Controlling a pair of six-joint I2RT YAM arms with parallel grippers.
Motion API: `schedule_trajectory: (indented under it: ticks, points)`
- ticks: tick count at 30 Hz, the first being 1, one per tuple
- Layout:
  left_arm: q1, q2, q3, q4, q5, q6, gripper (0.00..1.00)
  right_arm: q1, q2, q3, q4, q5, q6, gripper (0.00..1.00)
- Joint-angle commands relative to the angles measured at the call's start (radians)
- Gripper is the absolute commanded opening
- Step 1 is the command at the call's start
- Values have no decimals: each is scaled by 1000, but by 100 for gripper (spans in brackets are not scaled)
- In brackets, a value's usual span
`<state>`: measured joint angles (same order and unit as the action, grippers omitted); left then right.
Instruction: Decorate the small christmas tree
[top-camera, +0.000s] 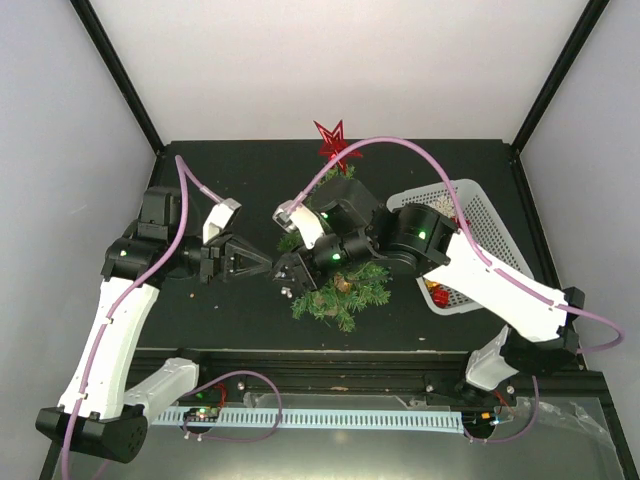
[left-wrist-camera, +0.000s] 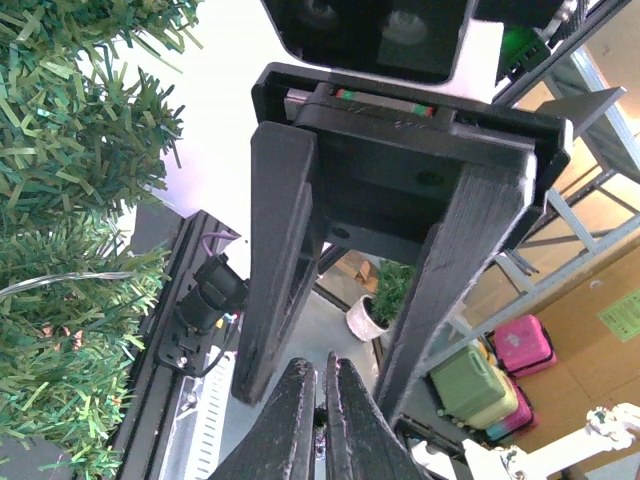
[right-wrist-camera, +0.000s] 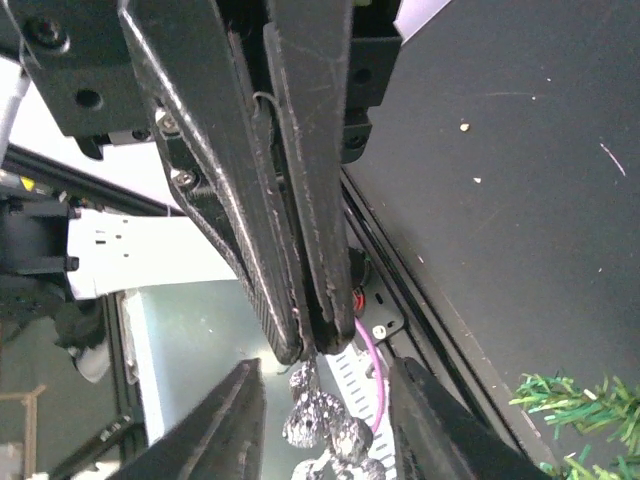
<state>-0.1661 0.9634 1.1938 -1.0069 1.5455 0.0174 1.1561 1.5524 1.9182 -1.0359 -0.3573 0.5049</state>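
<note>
At the middle of the counter (top-camera: 230, 180) both arms bend inward, tips meeting. The left gripper (top-camera: 262, 266), pressed together, pinches a silver foil ornament (right-wrist-camera: 318, 420) (crinkled) between the spread jaws of the right gripper (top-camera: 284, 278). Just beyond, under the right arm, stands the small christmas tree (top-camera: 345, 290), with a white basket (top-camera: 478, 215) beside it and a red star (top-camera: 332, 140) on top.
</note>
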Motion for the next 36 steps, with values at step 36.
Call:
schedule_trajectory:
  ticks: [36]
  points:
    - [69,286,218,390,-137,-134,2,1,-492,-238,128,521,54,73]
